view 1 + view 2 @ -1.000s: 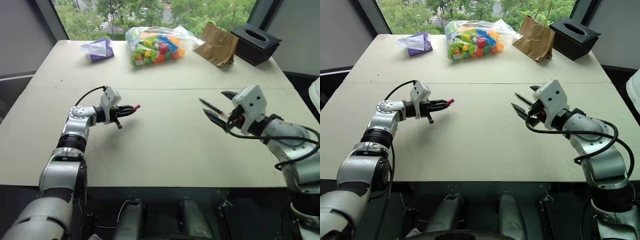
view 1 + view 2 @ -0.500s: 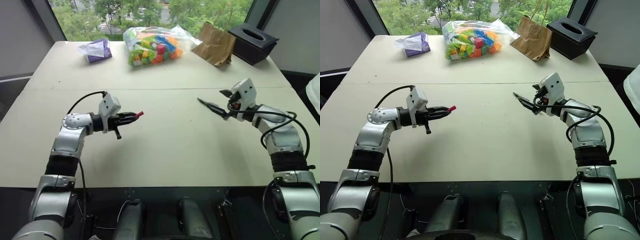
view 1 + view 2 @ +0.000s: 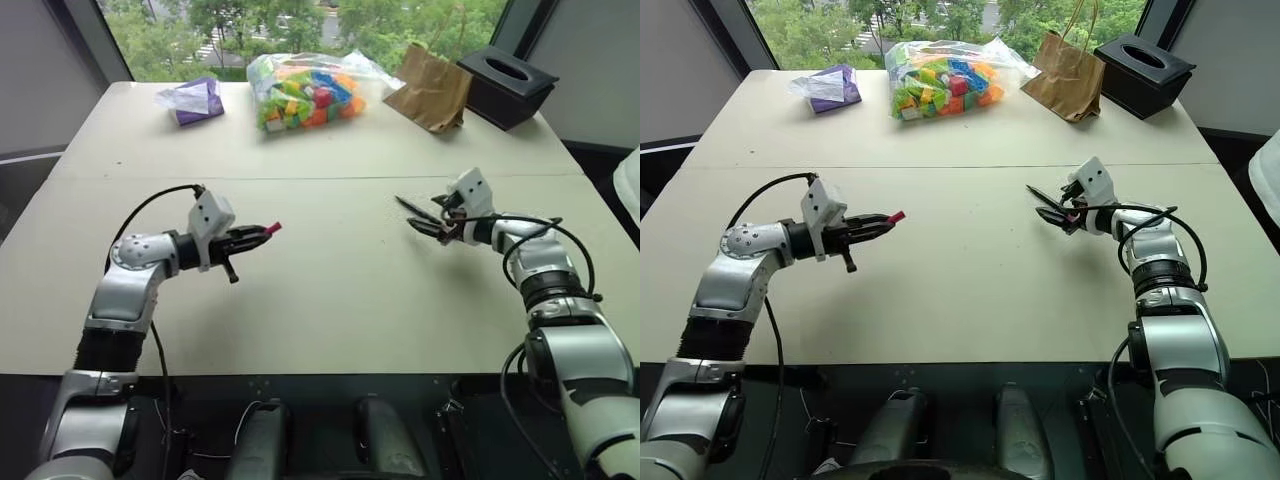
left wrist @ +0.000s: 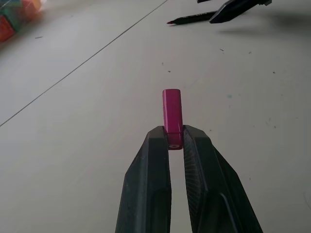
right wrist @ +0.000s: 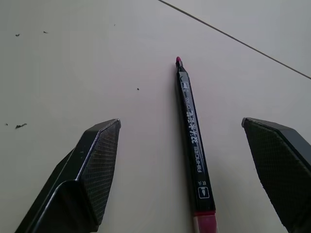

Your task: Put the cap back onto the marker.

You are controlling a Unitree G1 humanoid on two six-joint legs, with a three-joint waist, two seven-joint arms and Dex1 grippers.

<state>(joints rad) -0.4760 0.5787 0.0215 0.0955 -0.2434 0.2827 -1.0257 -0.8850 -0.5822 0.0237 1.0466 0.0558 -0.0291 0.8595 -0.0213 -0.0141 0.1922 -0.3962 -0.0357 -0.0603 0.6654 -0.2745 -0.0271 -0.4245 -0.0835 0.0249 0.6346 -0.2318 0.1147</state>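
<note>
Beige table (image 3: 330,300), window (image 3: 300,25) onto green trees, daylight

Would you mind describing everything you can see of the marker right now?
The marker is a slim black stick, plastic by its look, with white print along its barrel, a small reddish pointed tip left uncapped and a pink band at the other end. It lies flat on the pale table, right of its middle. The right gripper has its open fingers on either side of the barrel without touching it.
</note>
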